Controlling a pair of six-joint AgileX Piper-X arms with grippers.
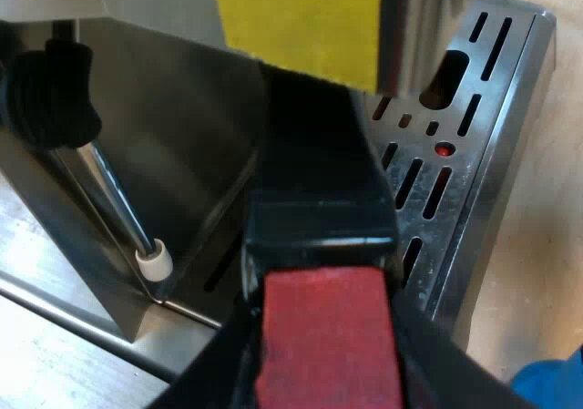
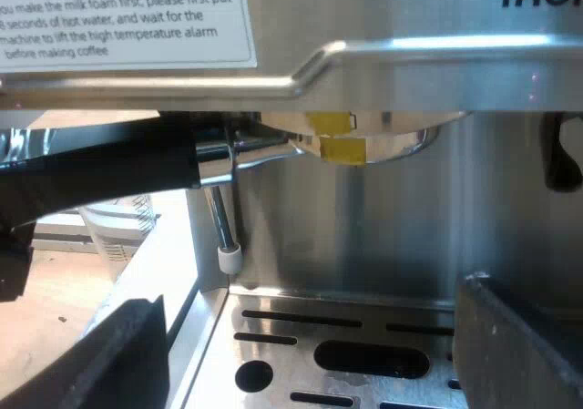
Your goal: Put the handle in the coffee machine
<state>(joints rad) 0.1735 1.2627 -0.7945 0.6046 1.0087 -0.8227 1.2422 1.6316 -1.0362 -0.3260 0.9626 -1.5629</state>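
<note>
The holder's dark handle runs from my left gripper toward the espresso machine, its red end pinched between my fingers. From the right wrist view the handle lies level under the machine's front, and its metal head sits up at the brew head, where yellow tags hang. My left gripper grips the handle's outer end. My right gripper hangs open over the drip tray, fingers wide apart and holding nothing.
A steam wand with a white tip hangs beside the handle, under a black knob. The slotted drip tray lies below. A measuring glass stands beyond the machine's side. Something blue lies by the tray's edge.
</note>
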